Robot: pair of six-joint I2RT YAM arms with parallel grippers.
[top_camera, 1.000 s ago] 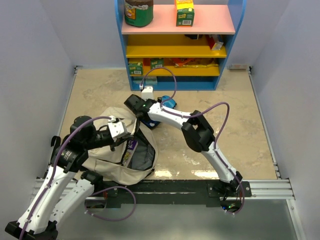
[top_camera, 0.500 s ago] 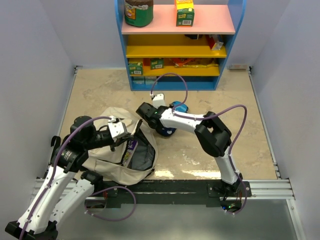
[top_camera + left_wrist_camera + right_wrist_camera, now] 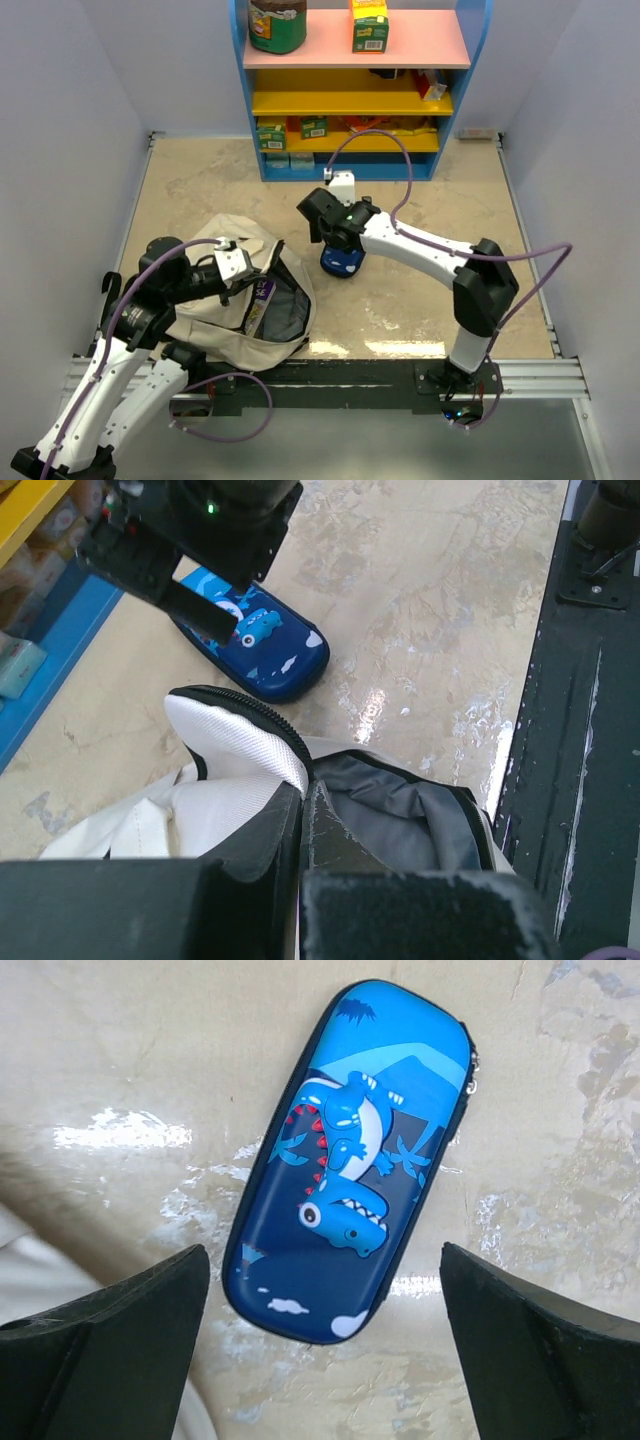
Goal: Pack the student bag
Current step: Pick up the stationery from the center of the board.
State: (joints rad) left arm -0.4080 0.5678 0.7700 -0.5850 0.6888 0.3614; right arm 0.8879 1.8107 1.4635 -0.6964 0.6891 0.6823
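The student bag, at the desk's near-left corner, is held open by the clenched left gripper. The released right gripper is poised over the pencil case; lowering and closing seem called for.

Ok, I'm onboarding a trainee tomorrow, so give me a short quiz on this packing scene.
1. True or false: the left gripper is shut on the rim of the student bag.
2. Above the pencil case, the right gripper is: A open, B shut on it, C shut and empty.
3. Fill in: the pencil case lies ___ the student bag.

Key: 1 true. 2 A. 3 outside.
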